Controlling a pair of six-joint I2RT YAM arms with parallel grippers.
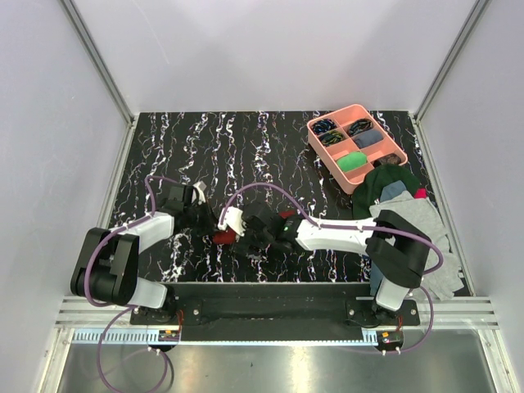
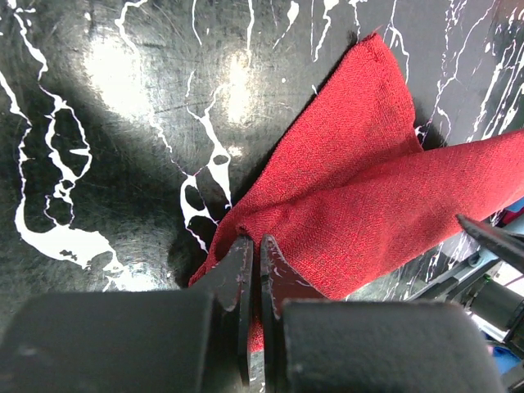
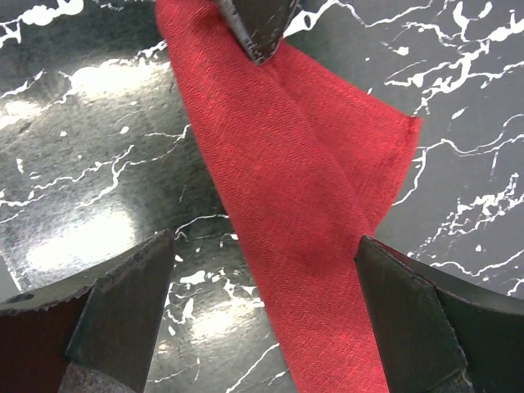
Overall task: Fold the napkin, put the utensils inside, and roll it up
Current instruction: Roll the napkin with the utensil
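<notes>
Left gripper (image 2: 255, 246) pinched shut on napkin (image 2: 360, 188) edge. Right gripper (image 3: 264, 241) wide open, straddling the cloth strip, holding nothing. Napkin bunched mid-tabletop (image 1: 246, 147) toward near edge; tray (image 1: 331, 162) and clothes pile (image 1: 409, 205) well apart by right edge.

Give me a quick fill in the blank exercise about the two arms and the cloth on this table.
1. The left tool is ___ on a fold of the napkin.
2. The right tool stands ___, one finger on each side of the napkin.
3. The compartmented tray is coloured ___.
Missing words: shut, open, pink.
</notes>
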